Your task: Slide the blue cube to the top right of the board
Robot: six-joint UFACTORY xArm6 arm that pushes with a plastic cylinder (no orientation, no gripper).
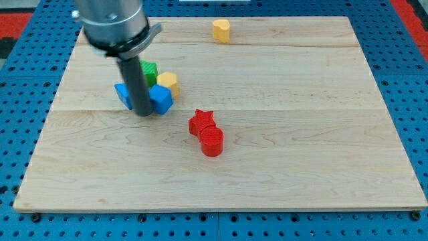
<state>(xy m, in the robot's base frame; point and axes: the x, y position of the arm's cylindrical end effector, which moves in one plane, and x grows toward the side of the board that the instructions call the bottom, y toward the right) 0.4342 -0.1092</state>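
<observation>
The blue cube (161,98) sits left of the board's middle. My tip (144,113) rests on the board against the cube's left side. A second blue block (123,93) lies just left of the rod, partly hidden by it. A green block (148,69) is behind the rod, and a yellow block (167,82) touches the cube's upper edge.
A red star (201,121) and a red cylinder (212,141) lie together near the middle. A yellow heart-like block (221,30) sits near the view's top edge of the wooden board (301,134). Blue pegboard surrounds the board.
</observation>
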